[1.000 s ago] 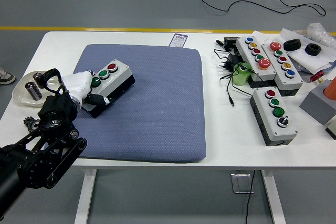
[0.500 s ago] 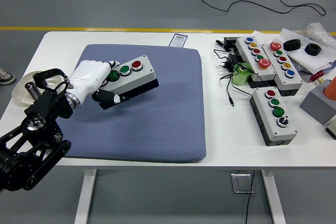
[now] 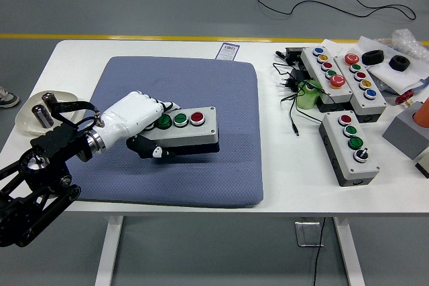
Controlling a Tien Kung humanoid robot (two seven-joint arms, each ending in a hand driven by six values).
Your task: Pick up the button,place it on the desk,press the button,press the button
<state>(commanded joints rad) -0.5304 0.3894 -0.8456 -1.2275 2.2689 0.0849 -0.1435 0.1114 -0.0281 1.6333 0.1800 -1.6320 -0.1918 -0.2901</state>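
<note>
— Since a second ago the left hand [image 3: 137, 120] has carried the three-button control box [image 3: 184, 129] rightward, from the blue mat's [image 3: 201, 172] left edge to over its middle.

— Grasp?

— White fingers over the box's left end, thumb beneath; it looks held just off the mat.

— Handling?

— Probably a rigid, smooth plastic shell, moderately heavy; gripping nearer its middle would tip it less.

— Counts?

— One box in hand with two green buttons and one red; three more boxes [image 3: 349, 146] rest at the table's right.
</note>
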